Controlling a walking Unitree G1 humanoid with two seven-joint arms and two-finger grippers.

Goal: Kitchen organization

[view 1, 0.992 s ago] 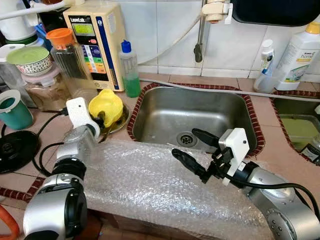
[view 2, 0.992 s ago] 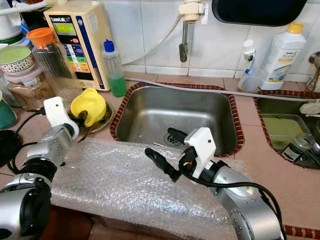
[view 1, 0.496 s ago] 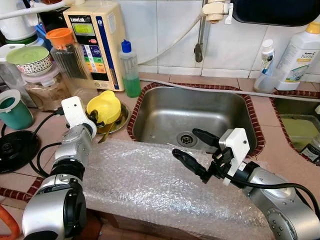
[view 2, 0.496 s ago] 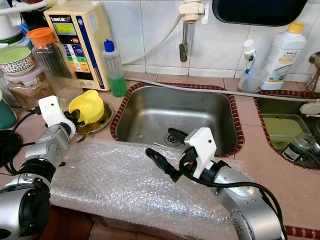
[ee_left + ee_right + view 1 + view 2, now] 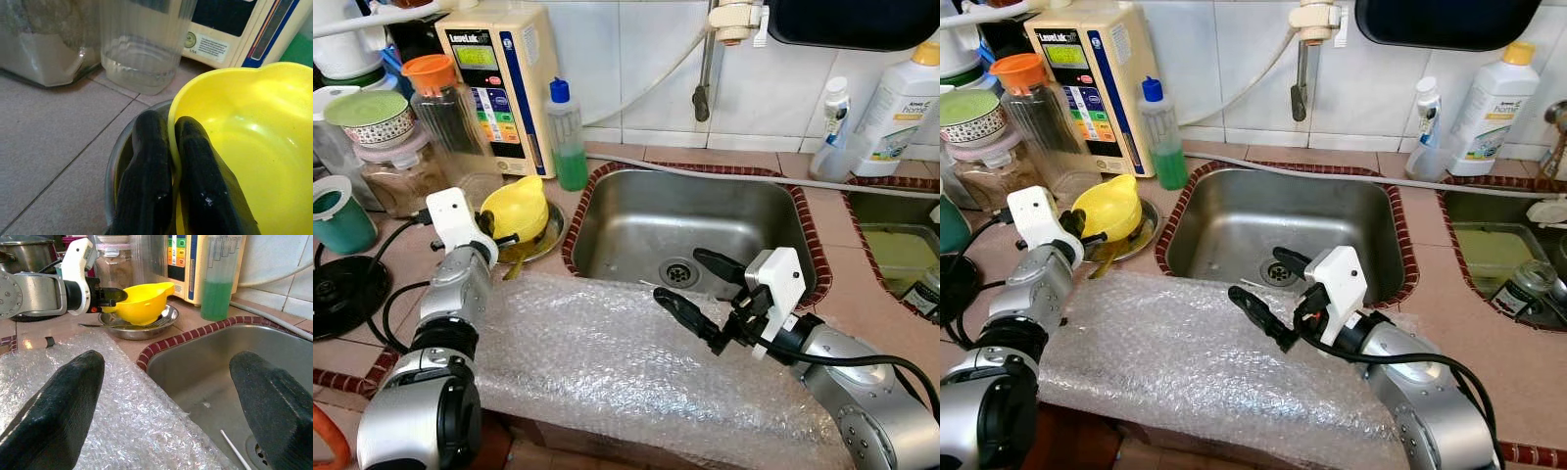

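A yellow plastic bowl (image 5: 516, 208) hangs mouth-up just above a shallow metal dish (image 5: 544, 242) left of the sink. My left gripper (image 5: 496, 238) is shut on the bowl's near rim, one finger inside and one outside; the fingers (image 5: 146, 161) pinch the yellow edge (image 5: 234, 147) in the left wrist view. A utensil lies in the dish under the bowl. My right gripper (image 5: 677, 275) is open, hovering over the bubble wrap (image 5: 597, 362) at the sink's front edge, holding nothing. From the right wrist view the bowl (image 5: 139, 301) sits ahead, beyond the wide-spread fingers (image 5: 54, 416).
A steel sink (image 5: 626, 211) lies centre, under a tap (image 5: 705, 78). A green soap bottle (image 5: 568, 137), a cream appliance (image 5: 504, 78), an orange-lidded jar (image 5: 445, 113) and a teal cup (image 5: 340, 215) crowd the left. A white bottle (image 5: 901, 108) and second basin (image 5: 896, 250) are right.
My left gripper has drawn back to the left and turned the yellow bowl from tipped on its side to mouth-up, slightly raised. The right gripper has hardly moved.
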